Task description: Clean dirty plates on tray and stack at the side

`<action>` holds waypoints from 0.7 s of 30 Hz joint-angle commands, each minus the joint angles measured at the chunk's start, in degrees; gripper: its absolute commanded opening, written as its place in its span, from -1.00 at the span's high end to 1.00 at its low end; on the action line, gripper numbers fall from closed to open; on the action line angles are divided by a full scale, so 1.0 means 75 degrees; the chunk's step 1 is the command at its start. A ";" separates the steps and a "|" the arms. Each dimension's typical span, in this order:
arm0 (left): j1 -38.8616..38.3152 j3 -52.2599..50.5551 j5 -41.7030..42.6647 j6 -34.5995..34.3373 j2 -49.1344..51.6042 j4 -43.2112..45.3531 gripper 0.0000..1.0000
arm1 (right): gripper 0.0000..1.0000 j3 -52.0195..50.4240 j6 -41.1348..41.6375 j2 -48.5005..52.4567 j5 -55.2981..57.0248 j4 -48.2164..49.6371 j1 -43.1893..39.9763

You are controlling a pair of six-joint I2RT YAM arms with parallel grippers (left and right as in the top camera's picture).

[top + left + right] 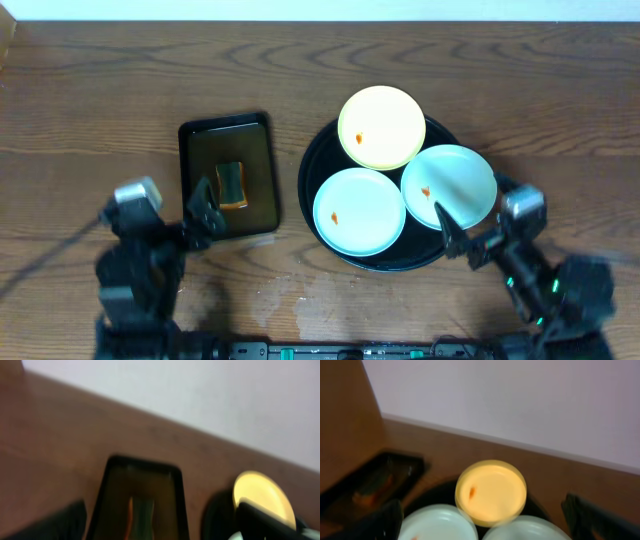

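While the left hand [205, 212] and right hand [452, 232] hang released above the table, three smeared plates [381, 127] lie flat on the tray [308, 180].

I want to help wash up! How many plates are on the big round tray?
3. The yellow plate is at the far side of the tray, the left mint plate nearest, the right mint plate beside it. None seems hidden.

No text or label seems readable; wrist views are blurred.
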 commanded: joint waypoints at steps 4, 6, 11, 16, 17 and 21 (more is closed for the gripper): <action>-0.0047 0.3066 0.0612 0.0283 0.3022 -0.2410 -0.90 | -0.99 0.3733 -0.0073 0.3762 -0.0122 -0.3124 -0.0026; -0.0047 0.3643 0.0799 0.0291 0.3637 -0.2975 -0.90 | -0.99 0.4642 -0.0079 0.4689 -0.0134 -0.3896 -0.0023; -0.0047 0.3911 0.1139 0.0114 0.4479 -0.3611 -0.90 | -0.99 0.5773 0.0452 0.6286 -0.0860 -0.4409 -0.0026; -0.0047 0.3657 0.1084 0.0000 0.5455 -0.3657 -0.90 | -0.99 0.5796 0.0667 0.7023 -0.2110 -0.4214 -0.0020; -0.0047 0.3573 0.0941 -0.0175 0.5785 -0.3695 -0.89 | -0.95 0.5796 0.0638 0.7128 -0.2116 -0.4217 -0.0017; -0.0085 0.3407 0.0446 -0.0277 0.6985 -0.3687 -0.70 | -0.57 0.5796 0.0638 0.7257 -0.2110 -0.4246 0.0000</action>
